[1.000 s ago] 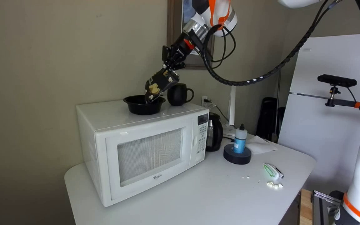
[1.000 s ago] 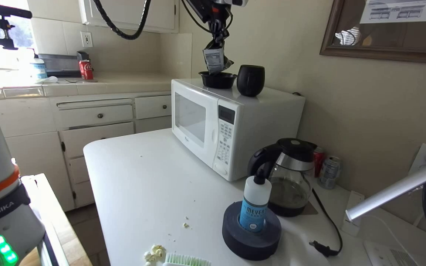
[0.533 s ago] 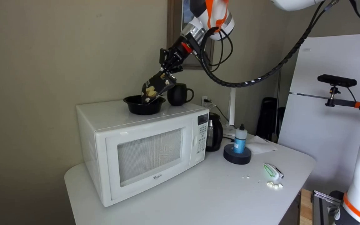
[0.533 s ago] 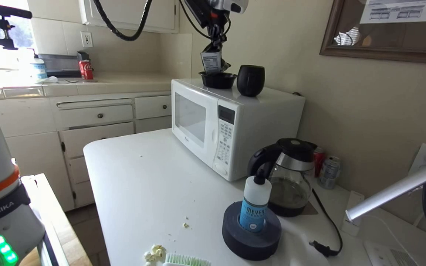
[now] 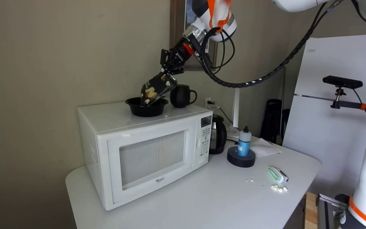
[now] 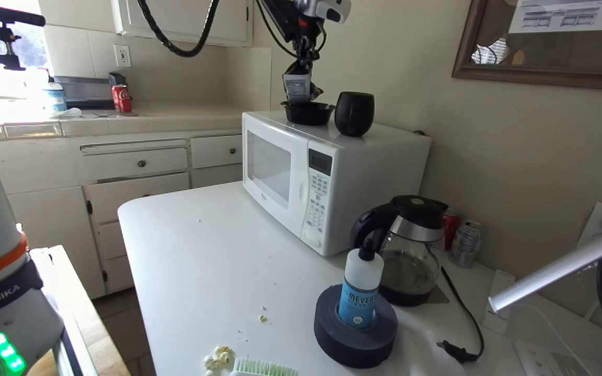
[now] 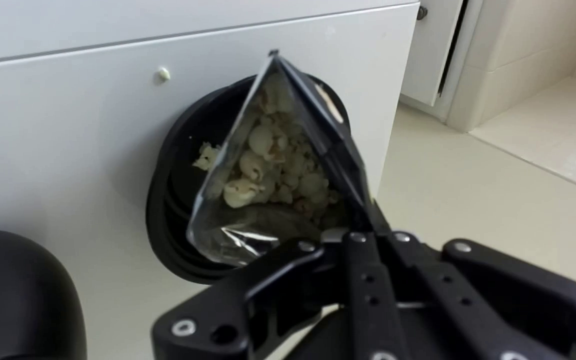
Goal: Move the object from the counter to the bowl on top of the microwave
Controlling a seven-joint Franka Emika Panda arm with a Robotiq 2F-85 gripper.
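On the left in an exterior view there's the black bowl (image 5: 146, 111), sitting on the microwave (image 5: 148, 157), and over it, tilted, hangs the popcorn bag (image 5: 156, 90), well off the counter (image 5: 208, 197), low corner right at the bowl's mouth! Whether the two touch, I can't tell. This looks like the setting-down step, and it wants patience: ease down, get that corner well inside the rim, let the bowl take the weight before any release. The wrist view looks straight into the bag at popcorn (image 7: 278, 175), so a sharp tip would likely spill some. Now rightward to the claw (image 7: 380, 236): jaws nearly together, the bag's upper edge pinched between them, a firm-looking hold on what is probably slippery film, touching nothing else that I can see. Farther right stands the black mug (image 5: 179, 96), just beside the bowl, so backing out straight up seems the safest line.
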